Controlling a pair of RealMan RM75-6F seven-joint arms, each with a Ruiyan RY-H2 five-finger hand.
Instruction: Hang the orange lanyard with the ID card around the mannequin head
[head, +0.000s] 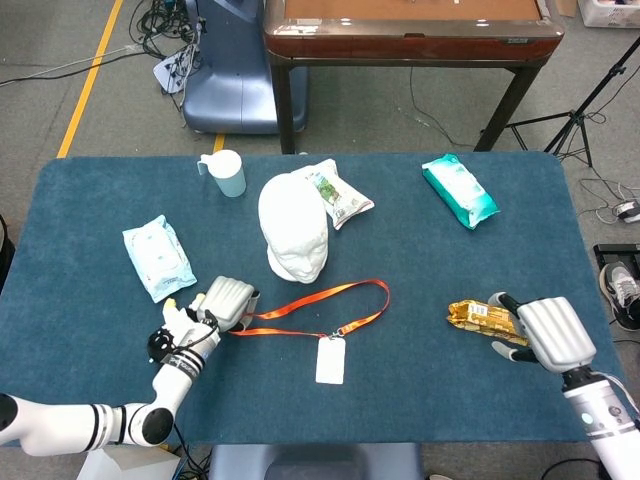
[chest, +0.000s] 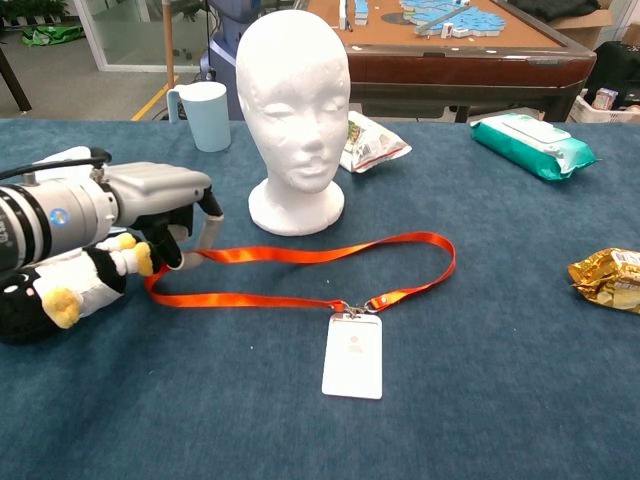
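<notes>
The white mannequin head stands upright at the table's middle. In front of it lies the orange lanyard, its white ID card flat on the blue cloth. My left hand grips the loop's left end, and the strap rises off the table there. My right hand appears only in the head view, at the front right. Its fingers are spread, well above the table and holding nothing.
A pale blue cup and a snack bag flank the head at the back. Wipes packs lie left and back right. A plush penguin lies under my left forearm.
</notes>
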